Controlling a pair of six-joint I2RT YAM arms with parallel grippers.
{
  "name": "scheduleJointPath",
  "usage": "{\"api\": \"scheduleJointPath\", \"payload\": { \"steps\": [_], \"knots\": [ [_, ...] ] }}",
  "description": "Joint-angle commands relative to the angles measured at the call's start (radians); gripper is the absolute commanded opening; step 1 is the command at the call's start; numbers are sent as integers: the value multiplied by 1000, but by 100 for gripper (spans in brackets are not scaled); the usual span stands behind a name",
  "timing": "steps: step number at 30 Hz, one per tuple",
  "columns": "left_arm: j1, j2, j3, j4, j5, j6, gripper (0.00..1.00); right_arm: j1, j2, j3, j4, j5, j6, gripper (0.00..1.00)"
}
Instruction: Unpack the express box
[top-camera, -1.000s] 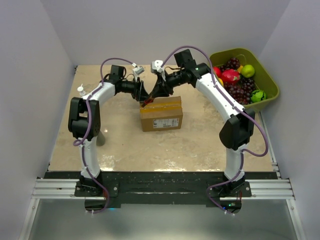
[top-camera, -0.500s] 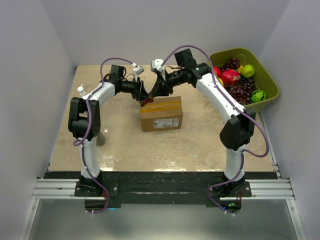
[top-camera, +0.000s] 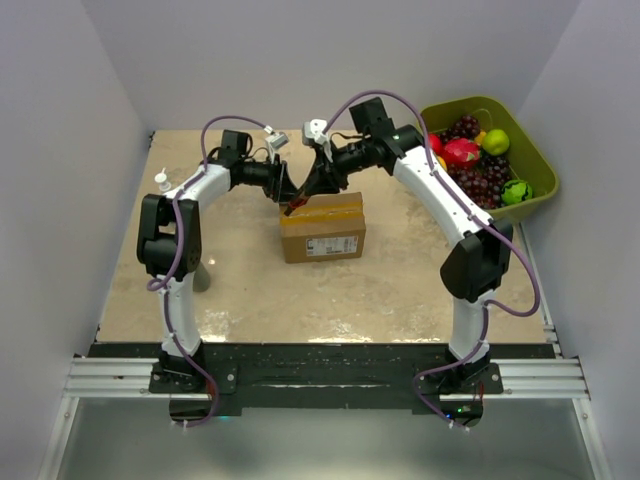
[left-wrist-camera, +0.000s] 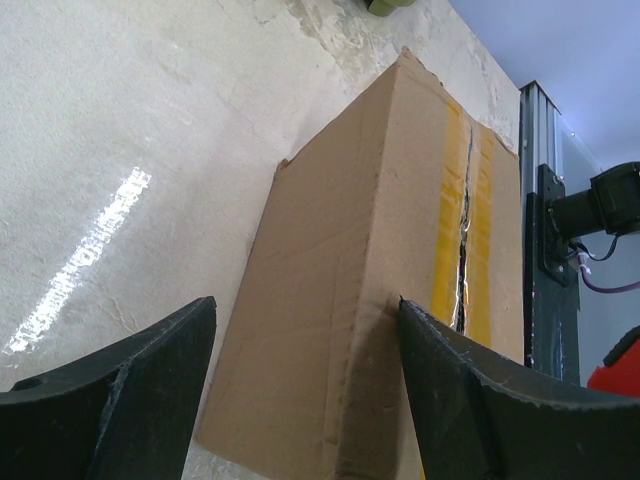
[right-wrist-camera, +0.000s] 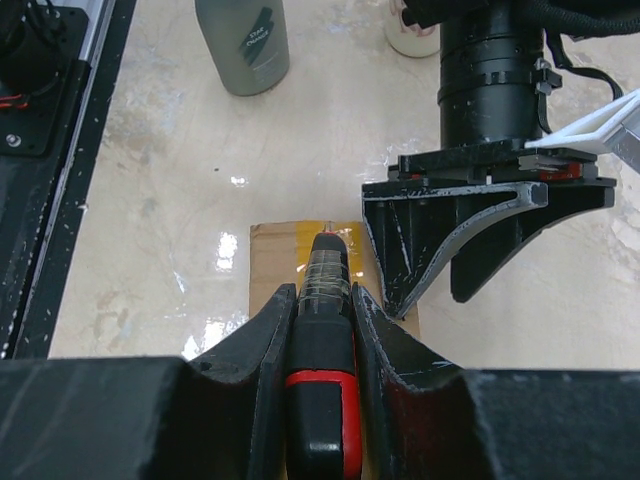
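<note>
The express box (top-camera: 322, 228) is a brown carton with yellow tape on top and a white label on its near side, at mid table. My left gripper (top-camera: 287, 194) is open at the box's far left corner; in the left wrist view its fingers (left-wrist-camera: 130, 400) straddle the box (left-wrist-camera: 340, 300). The seam in the tape (left-wrist-camera: 462, 215) shows a dark slit. My right gripper (top-camera: 308, 188) is shut on a black and red cutter (right-wrist-camera: 324, 340). The cutter's tip rests on the taped top of the box (right-wrist-camera: 275, 262), right beside the left gripper (right-wrist-camera: 480, 230).
A green bin (top-camera: 545, 165) full of fruit stands at the far right. A small white bottle (top-camera: 161, 181) stands at the far left edge. A grey-green bottle (right-wrist-camera: 243, 40) stands on the table left of the box.
Almost nothing: both grippers and the box keep their places; the right arm's elbow has shifted very slightly.
</note>
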Motion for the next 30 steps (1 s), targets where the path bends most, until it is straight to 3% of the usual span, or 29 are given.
{"api": "scheduleJointPath", "payload": {
  "steps": [1,8,30],
  "knots": [
    [-10,28,19,-10,-39,15,77,4,-68,-18,67,9,10,0],
    [-10,31,21,-10,-38,12,77,6,-51,-7,62,12,7,0],
    [-11,45,35,-3,-39,9,77,9,39,132,-201,117,-145,0]
  ]
}}
